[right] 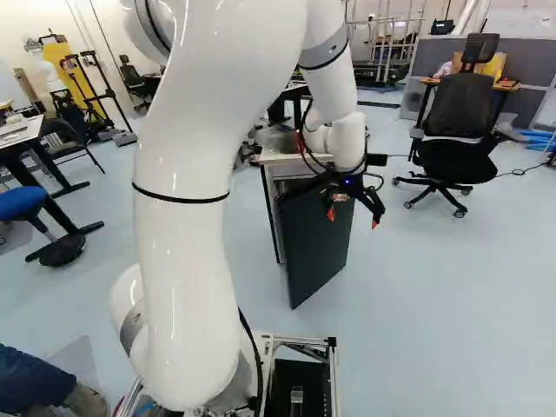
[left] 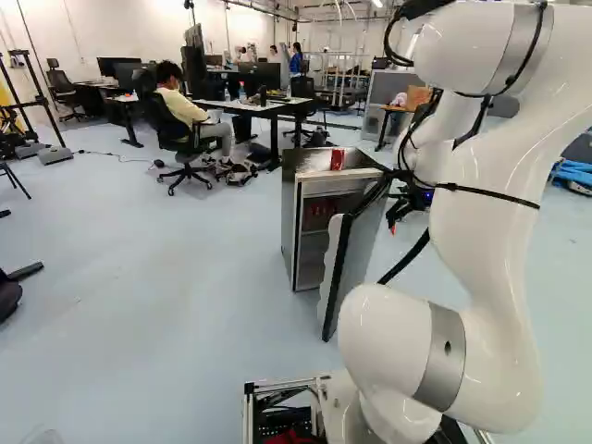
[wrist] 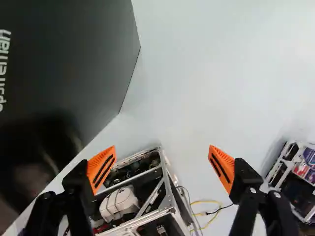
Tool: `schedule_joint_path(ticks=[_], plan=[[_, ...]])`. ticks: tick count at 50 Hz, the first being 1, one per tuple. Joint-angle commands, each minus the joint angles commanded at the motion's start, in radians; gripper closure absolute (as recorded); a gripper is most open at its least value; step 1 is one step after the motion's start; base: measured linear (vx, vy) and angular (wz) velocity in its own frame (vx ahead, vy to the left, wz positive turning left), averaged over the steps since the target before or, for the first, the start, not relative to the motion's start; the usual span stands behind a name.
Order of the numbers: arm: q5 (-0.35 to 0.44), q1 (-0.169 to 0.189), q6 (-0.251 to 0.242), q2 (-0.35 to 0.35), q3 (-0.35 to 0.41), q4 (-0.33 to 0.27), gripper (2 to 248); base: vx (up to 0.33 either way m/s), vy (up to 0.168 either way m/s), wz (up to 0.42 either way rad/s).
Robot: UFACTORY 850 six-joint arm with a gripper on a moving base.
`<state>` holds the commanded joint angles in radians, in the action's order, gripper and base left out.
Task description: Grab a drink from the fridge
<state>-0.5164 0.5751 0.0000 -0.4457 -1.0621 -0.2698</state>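
Observation:
My gripper (right: 354, 217) stands beside the outer face of the fridge door in the right base view. In the wrist view the gripper (wrist: 162, 167) is open, its orange-padded fingers wide apart with nothing between them but floor and part of the base beyond. The small fridge (left: 289, 231) has its door (left: 347, 268) swung open in the left base view. Red items (left: 319, 215), perhaps drink cans, show dimly on an inner shelf. A red can (left: 337, 159) stands on the fridge top. The door's dark outer face (wrist: 74, 54) lies beside the gripper in the wrist view.
An office chair (right: 456, 130) stands right of the fridge in the right base view. Farther back is a desk (left: 268, 106) with monitors. The base's metal frame (wrist: 170, 209) shows below the gripper in the wrist view. A person's leg (right: 39, 382) is close beside the base.

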Motion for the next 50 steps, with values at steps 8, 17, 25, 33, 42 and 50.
schedule_joint_path(ticks=[8,17,25,33,42,50], plan=[[0.036,-0.026,0.0,0.015,0.022,-0.084,3,0.0,0.0,0.0],[0.076,-0.056,0.0,0.026,0.038,-0.176,3,0.0,0.0,0.0],[0.112,-0.076,0.0,0.026,0.037,-0.246,3,0.0,0.0,0.0],[0.148,-0.095,0.0,0.022,0.032,-0.303,3,0.0,0.0,0.0],[0.175,-0.116,0.0,0.017,0.025,-0.343,3,0.0,0.0,0.0],[0.188,-0.135,0.0,0.012,0.019,-0.368,3,0.0,0.0,0.0]])
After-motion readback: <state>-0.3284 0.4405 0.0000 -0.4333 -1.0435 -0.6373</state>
